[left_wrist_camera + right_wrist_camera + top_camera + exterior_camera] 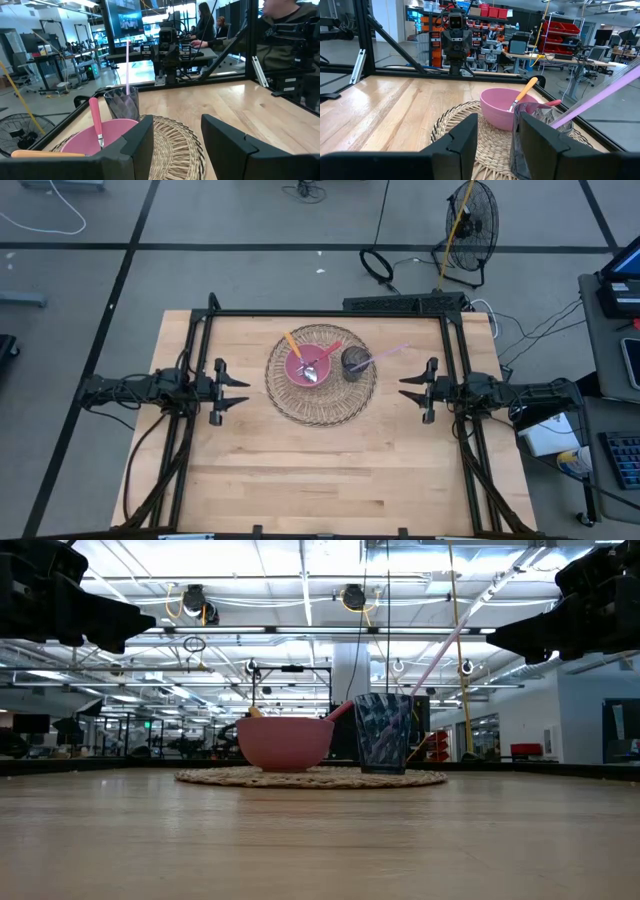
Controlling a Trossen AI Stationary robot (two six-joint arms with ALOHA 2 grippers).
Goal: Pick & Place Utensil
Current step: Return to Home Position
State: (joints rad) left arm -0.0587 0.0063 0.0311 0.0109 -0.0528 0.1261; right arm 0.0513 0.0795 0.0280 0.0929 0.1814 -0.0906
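Note:
A pink bowl (pixel 309 365) sits on a round woven mat (pixel 320 375) at the table's middle, holding an orange-handled utensil (pixel 292 343), a pink-handled one (pixel 329 350) and a metal spoon head (pixel 309 374). Beside it on the mat stands a dark translucent cup (pixel 354 362) with a long pale pink utensil (pixel 385 354) leaning out of it. My left gripper (pixel 236 391) hovers open left of the mat. My right gripper (pixel 404 391) hovers open right of it. Both stay above the table and touch nothing.
A black frame (pixel 330 313) runs along the table's far edge and down both sides. Bare wood lies between the mat and the near edge. A fan (pixel 470 220), cables and desks stand on the floor beyond the table; people sit behind it in the left wrist view.

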